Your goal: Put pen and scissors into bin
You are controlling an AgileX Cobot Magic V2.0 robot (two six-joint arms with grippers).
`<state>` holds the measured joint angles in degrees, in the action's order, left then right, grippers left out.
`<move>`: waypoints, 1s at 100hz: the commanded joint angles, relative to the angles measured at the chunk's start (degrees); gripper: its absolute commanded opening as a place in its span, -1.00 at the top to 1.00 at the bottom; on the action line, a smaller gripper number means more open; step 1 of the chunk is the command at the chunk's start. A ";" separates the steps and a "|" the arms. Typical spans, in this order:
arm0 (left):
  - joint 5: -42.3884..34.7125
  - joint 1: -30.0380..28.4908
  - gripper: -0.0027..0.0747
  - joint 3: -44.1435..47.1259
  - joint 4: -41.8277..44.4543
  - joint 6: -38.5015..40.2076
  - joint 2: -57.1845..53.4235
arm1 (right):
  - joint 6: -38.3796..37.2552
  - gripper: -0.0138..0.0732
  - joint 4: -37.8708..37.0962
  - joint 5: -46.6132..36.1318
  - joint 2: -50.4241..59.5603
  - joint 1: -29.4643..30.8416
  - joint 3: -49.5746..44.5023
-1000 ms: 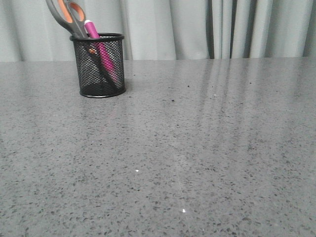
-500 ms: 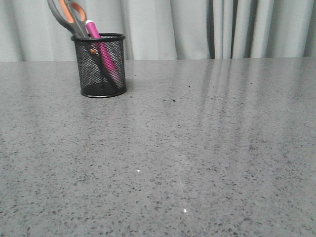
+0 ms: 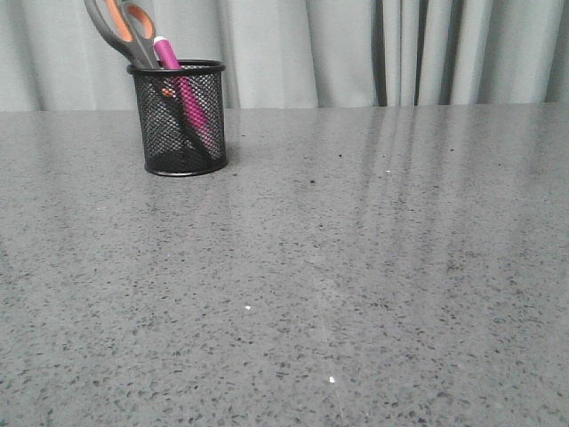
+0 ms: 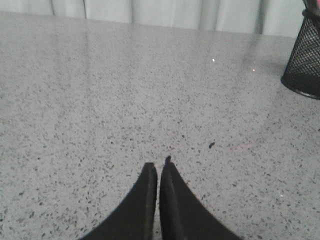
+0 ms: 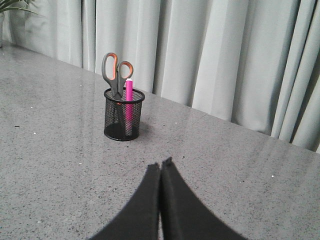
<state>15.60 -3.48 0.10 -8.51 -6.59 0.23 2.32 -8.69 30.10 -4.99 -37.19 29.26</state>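
Observation:
The black mesh bin [image 3: 180, 120] stands at the back left of the table. The magenta pen [image 3: 182, 93] and the scissors [image 3: 123, 27] stand inside it, handles up. In the right wrist view the bin [image 5: 124, 116], the pen [image 5: 129, 102] and the scissors [image 5: 116, 71] show well beyond my right gripper [image 5: 161, 164], which is shut and empty. In the left wrist view the bin [image 4: 305, 62] is at the frame's edge, far from my left gripper [image 4: 159, 164], which is shut and empty above the table. Neither gripper shows in the front view.
The grey speckled table [image 3: 356, 267] fills the front view. Pale curtains [image 3: 356, 49] hang behind the table's back edge. A plant's leaves [image 5: 12, 5] show in a corner of the right wrist view.

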 commanded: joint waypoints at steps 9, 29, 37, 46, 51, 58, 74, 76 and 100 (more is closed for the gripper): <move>1.26 -0.21 0.98 2.53 0.98 0.92 -2.19 | 0.58 0.82 -0.89 -4.72 -0.72 -0.01 1.29; 1.26 -0.21 0.98 2.53 0.61 0.92 -2.29 | 0.58 0.82 -0.89 -4.72 -0.72 -0.01 1.29; 1.26 -0.21 0.98 2.53 0.61 0.92 -2.29 | 0.58 0.82 -0.89 -4.72 -0.72 -0.01 1.29; 1.26 -0.21 0.98 2.53 0.61 0.92 -2.29 | 0.58 0.82 -0.89 -4.72 -0.72 -0.01 1.29; 1.26 -0.21 0.98 2.53 0.61 0.92 -2.29 | 0.58 0.82 -0.89 -4.72 -0.72 -0.01 1.29; 1.26 -0.21 0.98 2.53 0.61 0.92 -2.29 | 0.58 0.82 -0.89 -4.72 -0.72 -0.01 1.29; 1.26 -0.21 0.98 2.53 0.61 0.92 -2.29 | 0.58 0.82 -0.89 -4.72 -0.72 -0.01 1.29; 1.26 -0.21 0.98 2.53 0.61 0.92 -2.29 | 0.58 0.82 -0.89 -4.72 -0.72 -0.01 1.29; 1.26 -0.21 0.98 2.53 0.61 0.92 -2.29 | -0.04 0.82 -6.56 -3.20 -0.56 0.54 -1.05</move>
<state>19.26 -3.58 0.10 -7.60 -6.38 -0.23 2.32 -9.83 30.23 -4.78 -37.19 28.17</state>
